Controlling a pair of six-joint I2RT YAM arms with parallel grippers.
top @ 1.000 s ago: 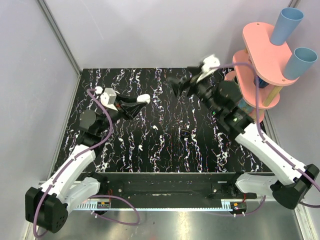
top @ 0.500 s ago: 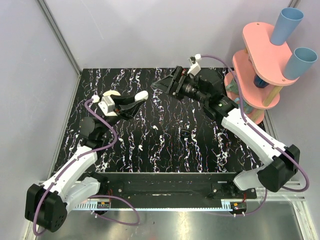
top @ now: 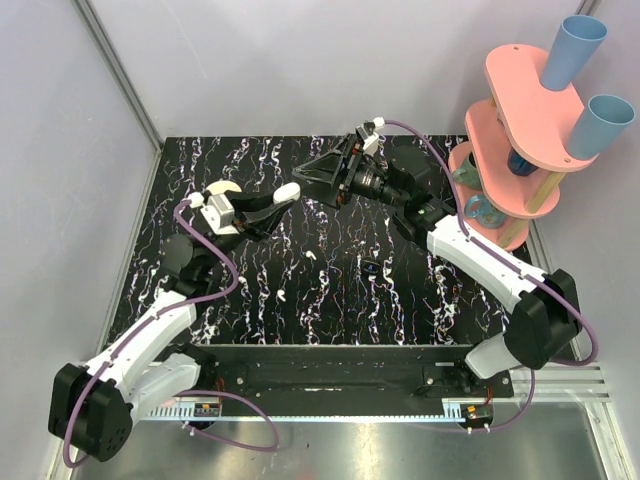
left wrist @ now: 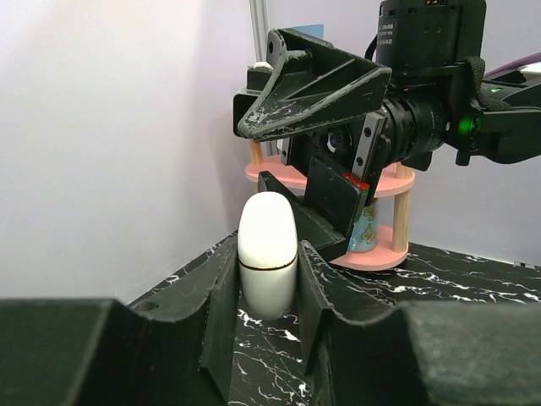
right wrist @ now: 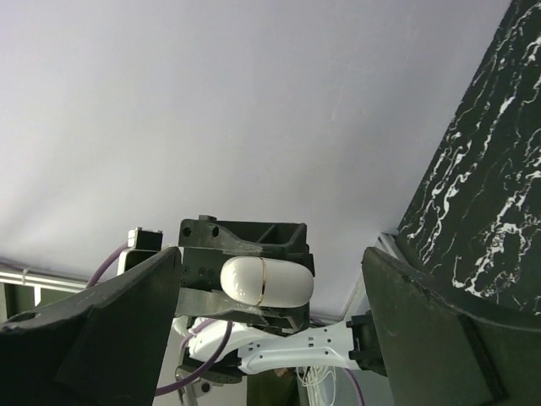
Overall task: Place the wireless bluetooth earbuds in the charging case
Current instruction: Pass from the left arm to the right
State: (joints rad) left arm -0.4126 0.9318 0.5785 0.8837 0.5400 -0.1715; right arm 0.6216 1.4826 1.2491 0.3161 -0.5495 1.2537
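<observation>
Top view: the left gripper [top: 276,200] is holding the charging case [left wrist: 267,245] off the counter [top: 420,305], over its far-left part. The left fingers [left wrist: 221,296] are pinching the case narrowly, one on each side. The case is standing on edge between them and its lid seam is showing as a thin dark line across the cream shell. The two halves are sitting closed together. The shell is showing no readable marking.

The right gripper [top: 318,180] is hanging in the air just right of the case, pointing left at it but not touching it. The right fingers [right wrist: 118,321] are standing wide apart with nothing between them. In the right wrist view the case is lying in the gap between them, farther off.

Two tiny white pieces are lying on the counter near its middle, well apart from the case. They appear to be the earbuds [top: 311,256], one farther and one nearer and to the left. Against the white veining I cannot be sure of them. A small dark item [top: 371,268] is lying just right of the farther one.

A pink tiered stand [top: 540,100] is standing at the far right with blue cups [top: 572,50] resting on it. A small printed mug [left wrist: 365,230] is sitting on its lower tier, and its label is too blurred to read.
</observation>
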